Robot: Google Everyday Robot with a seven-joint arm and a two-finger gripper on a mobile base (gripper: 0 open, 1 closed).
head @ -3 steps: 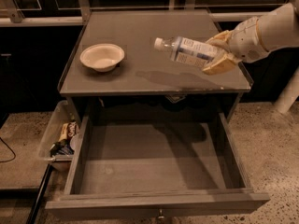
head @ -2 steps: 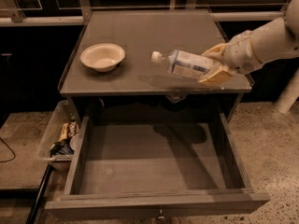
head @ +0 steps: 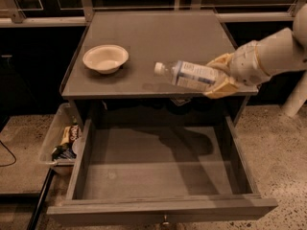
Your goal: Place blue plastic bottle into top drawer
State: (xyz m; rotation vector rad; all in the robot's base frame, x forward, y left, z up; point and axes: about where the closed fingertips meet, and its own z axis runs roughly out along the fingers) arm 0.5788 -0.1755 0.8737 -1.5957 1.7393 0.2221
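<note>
1. The counter (head: 158,42) is a flat, matte grey wooden top with a thin raised lip along its left edge. It carries little, so there is room to swing things across it.
2. The top drawer (head: 144,176) hangs below the counter's front edge, pulled fully out. It is wide, shallow, grey and bare inside, with a flat front panel. Judging by this, it is open to take the bottle from above.
3. The arm (head: 280,51), smooth white and rounded, reaches in past the counter's right edge.
4. A clear plastic bin (head: 50,138) sits low beyond the front left corner, holding wrapped snacks. It is no part of this job.
5. A shallow cream bowl (head: 105,58) with a round rim and dull glaze rests near the left edge, well apart from the bottle.
6. The blue plastic bottle (head: 189,74) is clear, with a bluish-white label and a white cap. It lies sideways in the air just above the front edge, toward the front right corner, its cap pointing at the left edge.
7. The end effector (head: 218,75), with yellowish pads, is clamped around the bottle's base end. The sideways grip likely suits a low, flat drop into the drawer.
</note>
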